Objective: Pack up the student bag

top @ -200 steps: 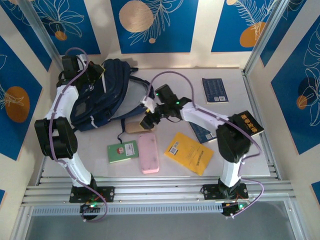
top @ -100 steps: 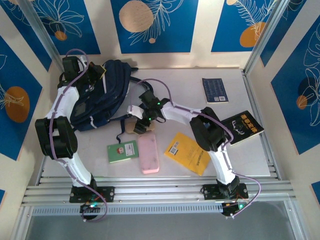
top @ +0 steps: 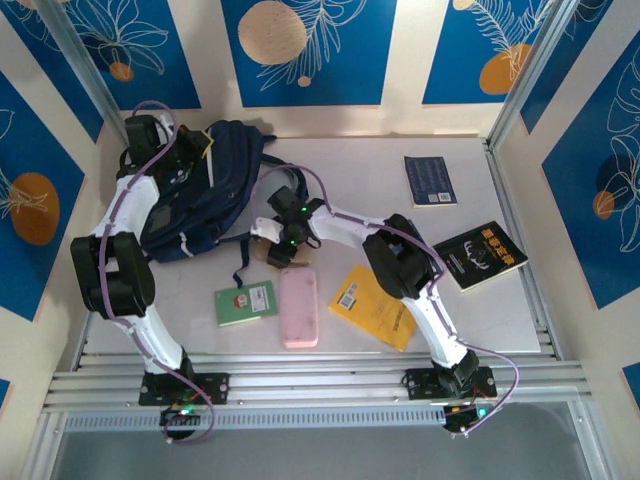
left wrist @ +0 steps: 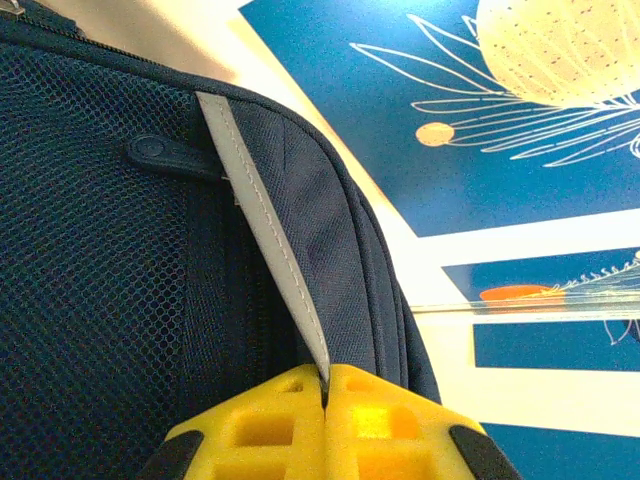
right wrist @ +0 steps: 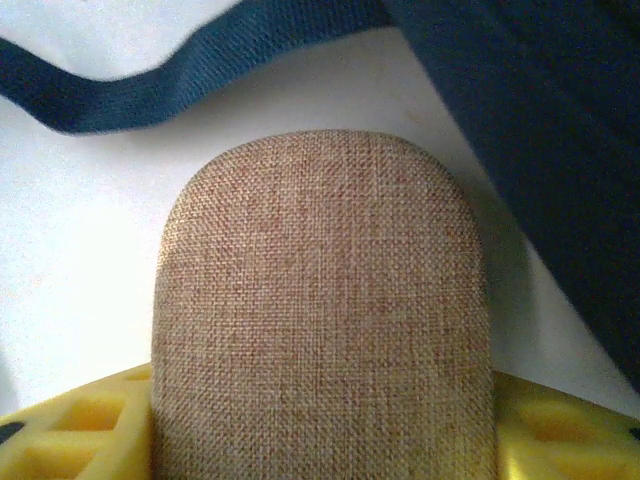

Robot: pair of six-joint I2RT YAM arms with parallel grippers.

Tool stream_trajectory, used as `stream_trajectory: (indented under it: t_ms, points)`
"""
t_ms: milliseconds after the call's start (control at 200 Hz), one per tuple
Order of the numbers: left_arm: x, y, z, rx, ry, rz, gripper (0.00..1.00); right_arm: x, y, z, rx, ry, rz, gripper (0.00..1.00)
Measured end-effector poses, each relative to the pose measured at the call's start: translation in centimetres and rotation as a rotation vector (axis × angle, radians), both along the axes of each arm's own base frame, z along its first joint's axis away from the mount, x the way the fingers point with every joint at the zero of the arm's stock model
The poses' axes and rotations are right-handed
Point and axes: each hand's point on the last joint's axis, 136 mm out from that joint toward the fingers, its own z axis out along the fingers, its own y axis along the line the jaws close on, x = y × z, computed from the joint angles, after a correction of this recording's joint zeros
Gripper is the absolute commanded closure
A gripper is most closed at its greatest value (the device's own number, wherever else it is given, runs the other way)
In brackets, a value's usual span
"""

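At far left, student bag [top: 232,165], left gripper [left wrist: 325,383] pinching its grey stripe [left wrist: 270,240], right gripper [right wrist: 320,430] clasping tan fabric case [right wrist: 320,290]

White bench [top: 340,160], matte, evenly lit. Cream walls [top: 408,50] on three sides, hung with blue panels [top: 305,50] bearing white leaf outlines and orange or beige discs. Slanted aluminium posts [top: 80,60] at both back corners. Slotted aluminium rails [top: 320,375] along the near edge.
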Motion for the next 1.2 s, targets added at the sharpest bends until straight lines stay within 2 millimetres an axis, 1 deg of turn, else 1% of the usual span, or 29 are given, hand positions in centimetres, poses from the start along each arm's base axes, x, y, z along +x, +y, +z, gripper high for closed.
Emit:
stream_trajectory:
  t_ms: [105,210,325,435,555,635,705,770,825,870,1010,1090,1200]
  points:
    - [0.1,0.0,0.2,-0.002,-0.007,0.001,1.0,1.4,-1.3,0.0,0.006,0.012,-0.056,0.51]
    - [0.1,0.0,0.2,-0.001,-0.01,0.001,1.0,2.6,-2.9,0.1,0.004,0.019,-0.112,0.48]
    - [0.1,0.0,0.2,-0.002,-0.01,-0.001,1.0,3.3,-5.0,-0.1,-0.023,0.008,-0.17,0.48]
    - [0.2,0.0,0.0,-0.003,-0.007,-0.002,1.0,3.6,-7.0,-0.1,-0.054,-0.003,-0.239,0.51]
    - [0.2,-0.2,-0.3,-0.006,0.001,-0.011,1.0,3.9,-10.1,-0.1,-0.065,0.019,-0.372,0.61]
    - [0.4,-0.8,-0.5,-0.003,0.011,-0.029,1.0,3.9,-12.5,0.1,-0.057,0.04,-0.463,0.64]
    - [0.6,-1.5,-0.4,0.01,0.018,-0.053,1.0,3.7,-14.5,0.6,-0.046,0.06,-0.547,0.65]
    - [0.7,-2.2,0.1,0.025,0.022,-0.072,1.0,3.8,-16.0,1.8,-0.02,0.057,-0.618,0.66]
    - [0.7,-2.8,0.8,0.042,0.018,-0.09,1.0,3.8,-16.7,3.6,0.016,0.035,-0.669,0.66]
    - [0.5,-3.2,1.3,0.055,0.015,-0.103,1.0,3.7,-16.8,5.1,0.052,0.016,-0.693,0.67]
    - [0.0,-4.8,3.2,0.08,-0.002,-0.144,1.0,3.3,-17.1,11.3,0.191,-0.046,-0.779,0.67]
    - [-0.3,-5.6,3.5,0.087,0.0,-0.167,1.0,2.9,-17.2,14.6,0.273,-0.064,-0.819,0.67]
    - [-0.9,-6.6,3.6,0.079,0.011,-0.201,1.0,2.2,-17.3,18.4,0.386,-0.05,-0.874,0.67]
